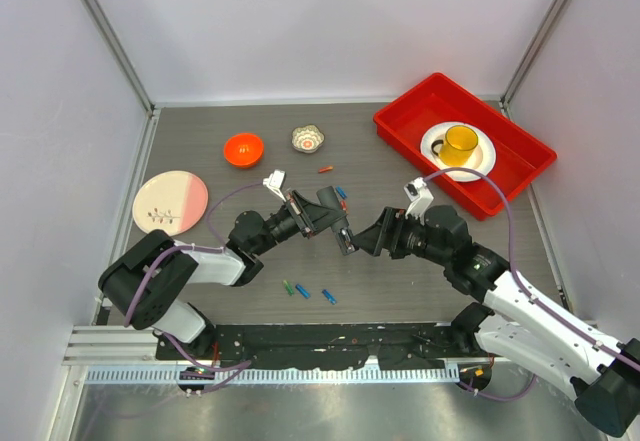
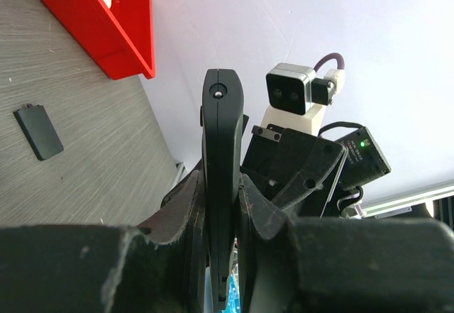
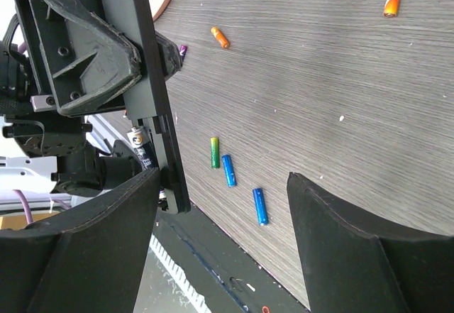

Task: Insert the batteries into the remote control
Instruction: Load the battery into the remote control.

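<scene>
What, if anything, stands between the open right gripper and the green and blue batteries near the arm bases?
Nothing visible. In the right wrist view the green battery and two blue batteries lie on the table, framed by the fingers of the open right gripper. The remote, clamped in the left gripper, hangs off to one side.

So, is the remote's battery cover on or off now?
Off: a small black cover lies flat on the table, apart from the remote, which the left tool clamps edge-on.
</scene>
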`<state>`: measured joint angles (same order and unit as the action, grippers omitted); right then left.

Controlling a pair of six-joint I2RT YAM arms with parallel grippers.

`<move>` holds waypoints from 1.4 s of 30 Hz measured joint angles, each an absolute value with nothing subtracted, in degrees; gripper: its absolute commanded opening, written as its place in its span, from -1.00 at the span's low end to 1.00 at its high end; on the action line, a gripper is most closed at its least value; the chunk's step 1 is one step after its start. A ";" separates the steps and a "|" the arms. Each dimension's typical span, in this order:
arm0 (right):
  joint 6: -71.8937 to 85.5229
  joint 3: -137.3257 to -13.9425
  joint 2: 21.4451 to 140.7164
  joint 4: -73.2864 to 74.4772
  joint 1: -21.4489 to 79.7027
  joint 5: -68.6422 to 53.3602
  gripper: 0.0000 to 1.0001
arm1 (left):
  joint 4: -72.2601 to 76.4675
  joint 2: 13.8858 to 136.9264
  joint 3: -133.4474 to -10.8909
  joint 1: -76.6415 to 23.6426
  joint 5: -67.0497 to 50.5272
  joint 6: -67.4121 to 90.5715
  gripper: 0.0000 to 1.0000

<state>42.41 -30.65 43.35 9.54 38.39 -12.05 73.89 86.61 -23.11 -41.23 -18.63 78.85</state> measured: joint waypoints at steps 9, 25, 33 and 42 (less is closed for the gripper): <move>42.19 -30.65 43.42 9.89 38.39 -12.10 0.54 | 73.87 86.61 -23.11 -41.23 -18.63 78.83 -1.00; 42.96 -30.20 45.04 8.08 38.39 -13.47 0.54 | 73.87 86.61 -23.11 -41.23 -18.59 78.81 -1.00; 43.53 -29.98 45.04 7.75 38.39 -13.72 0.54 | 73.87 86.61 -23.14 -41.25 -18.59 78.83 -1.00; 43.66 -30.00 44.99 7.79 38.39 -13.82 0.58 | 73.89 86.61 -23.14 -41.23 -18.59 78.83 -1.00</move>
